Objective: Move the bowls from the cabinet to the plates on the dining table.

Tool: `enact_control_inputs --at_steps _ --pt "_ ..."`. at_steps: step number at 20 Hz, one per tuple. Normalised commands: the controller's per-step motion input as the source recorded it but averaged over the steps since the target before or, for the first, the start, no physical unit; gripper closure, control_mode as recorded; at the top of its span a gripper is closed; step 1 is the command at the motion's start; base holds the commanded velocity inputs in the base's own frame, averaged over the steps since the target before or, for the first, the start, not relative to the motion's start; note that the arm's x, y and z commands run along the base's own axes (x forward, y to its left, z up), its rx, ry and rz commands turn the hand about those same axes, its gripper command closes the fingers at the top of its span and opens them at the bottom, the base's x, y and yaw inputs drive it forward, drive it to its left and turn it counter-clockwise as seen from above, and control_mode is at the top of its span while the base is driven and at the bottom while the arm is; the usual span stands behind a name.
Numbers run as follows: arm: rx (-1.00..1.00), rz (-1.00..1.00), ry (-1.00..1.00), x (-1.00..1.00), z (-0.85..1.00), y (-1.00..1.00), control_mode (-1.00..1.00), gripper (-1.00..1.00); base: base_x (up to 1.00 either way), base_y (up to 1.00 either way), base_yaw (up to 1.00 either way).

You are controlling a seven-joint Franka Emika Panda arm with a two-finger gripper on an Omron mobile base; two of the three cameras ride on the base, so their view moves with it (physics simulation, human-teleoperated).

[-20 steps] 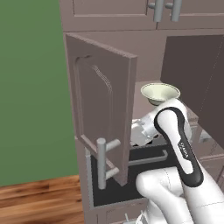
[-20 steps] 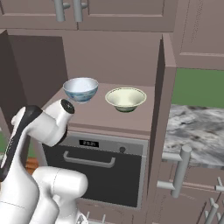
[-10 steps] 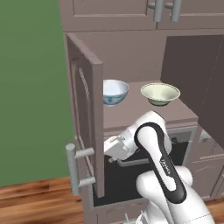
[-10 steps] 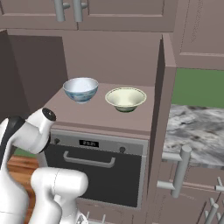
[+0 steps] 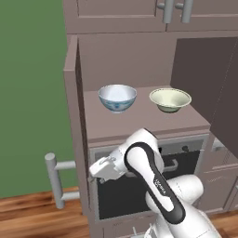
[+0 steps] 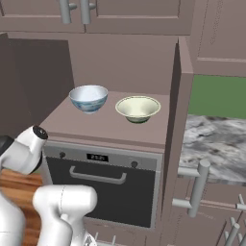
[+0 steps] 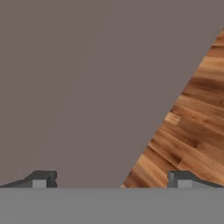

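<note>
Bowls, one glossy white-blue (image 5: 117,97) and one pale cream-green (image 5: 169,100), sit at centre frame on the shelf of the opened mauve-brown wooden cabinet (image 6: 178,120). Neither is moved yet. The robot's jaws stand apart and empty, low beside the cabinet door (image 5: 76,130).

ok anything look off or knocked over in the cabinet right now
Nothing stands out. The white-blue bowl and the cream-green bowl both sit upright and apart on the shelf of the cabinet, nothing spilled or chipped. The left door is swung wide open. The pincer is open and empty, facing the door panel and floor.
</note>
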Motion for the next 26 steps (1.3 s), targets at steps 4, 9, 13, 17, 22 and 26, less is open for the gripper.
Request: enact_control_inputs --at_steps 4,9,13,17,22,26 --pt "-0.04 0.0 0.0 0.0 0.0 0.0 -1.0 -1.0 0.0 0.0 0.0" --pt "-0.09 0.0 -0.03 0.0 0.26 -0.26 -1.0 -1.0 0.0 0.0 0.0" --pt "-0.16 0.0 -0.05 0.0 0.61 -0.34 -1.0 -1.0 0.0 0.0 0.0" --pt "-0.16 0.0 -0.04 0.0 0.81 -0.4 -1.0 -1.0 0.0 0.0 0.0" --pt "-0.19 0.0 -0.03 0.05 0.71 -0.5 -1.0 -1.0 0.0 0.0 0.0" --pt "-0.25 -0.01 -0.03 0.17 0.44 -0.52 -1.0 -1.0 0.0 0.0 0.0"
